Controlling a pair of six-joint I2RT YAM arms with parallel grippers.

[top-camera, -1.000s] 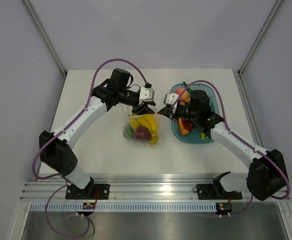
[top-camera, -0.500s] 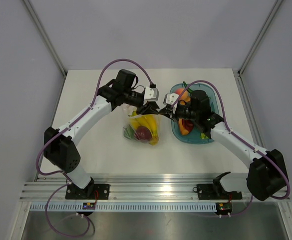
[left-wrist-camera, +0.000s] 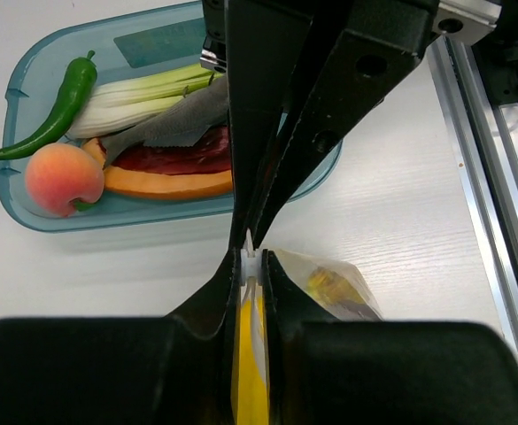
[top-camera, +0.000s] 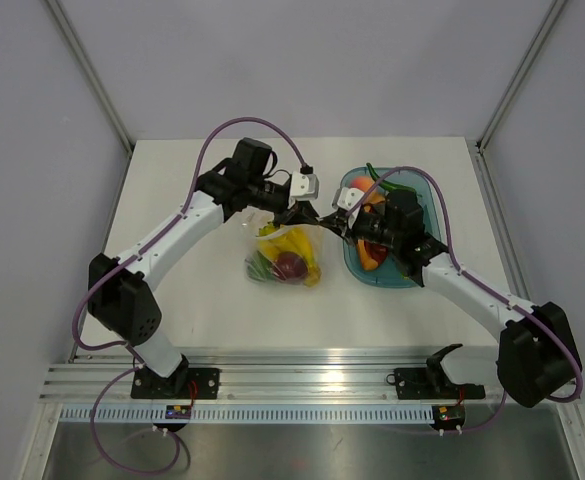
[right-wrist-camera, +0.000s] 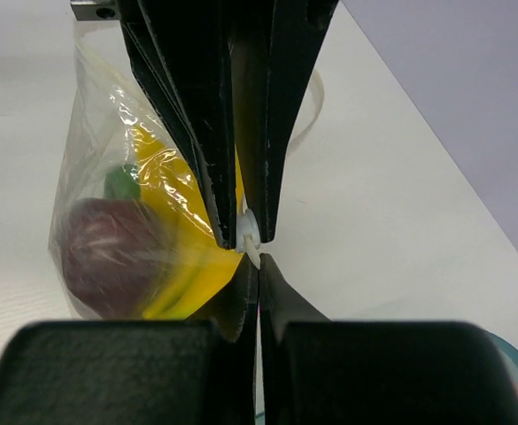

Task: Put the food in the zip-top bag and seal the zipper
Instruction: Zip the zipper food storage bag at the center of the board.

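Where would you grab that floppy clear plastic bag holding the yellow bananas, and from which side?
Probably the ridged zipper strip along the top of the clear plastic bag, approached level from either end: it is the one firm edge, and the toy fruit weighs the soft body down. The left gripper and right gripper both pinch it.

we see a white table (top-camera: 232,320) carrying a teal tray (top-camera: 382,281) at right and the filled zip-top bag (top-camera: 284,262) resting mid-table.

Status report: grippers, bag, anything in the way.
Left gripper, right gripper shut on zipper, tips meeting. Zip-top bag holds banana bunch, apple. Peach, chili in tray. Nothing blocking.
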